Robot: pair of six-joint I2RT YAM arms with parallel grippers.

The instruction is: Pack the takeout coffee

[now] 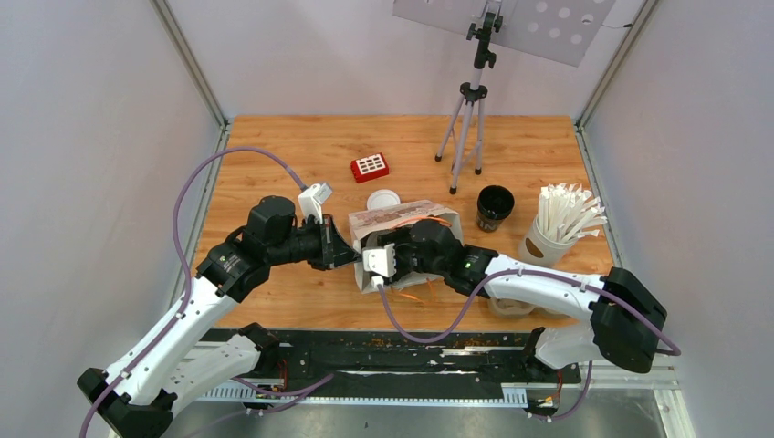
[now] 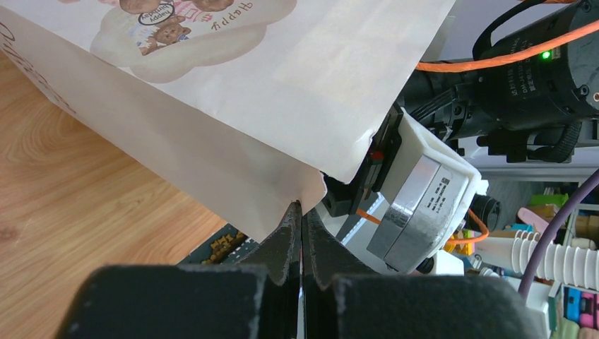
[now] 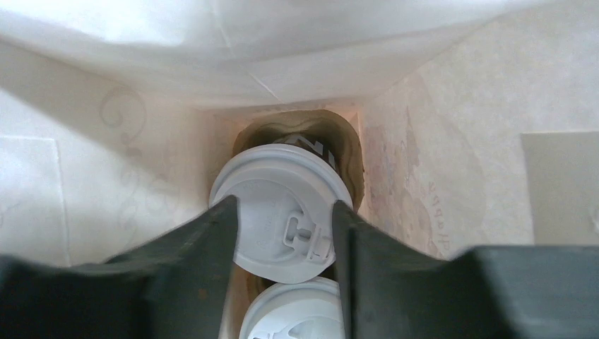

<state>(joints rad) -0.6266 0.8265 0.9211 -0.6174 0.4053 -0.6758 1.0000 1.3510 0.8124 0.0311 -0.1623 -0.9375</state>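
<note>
From above, a paper bag (image 1: 406, 215) sits mid counter (image 1: 274, 164), with an open black cup (image 1: 495, 208) and a white lid (image 1: 384, 199) near it

Left camera: the left pincer (image 2: 300, 212) is squeezed tight on the bag's edge

Right camera: inside the bag, the right pincer (image 3: 286, 203) has its fingers over a coffee cup (image 3: 282, 169) with its lid on. I cannot tell if it grips. A second lidded cup (image 3: 293, 314) sits just beside it

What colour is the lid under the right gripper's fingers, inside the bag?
The lid is white, best seen in the right wrist view.
</note>
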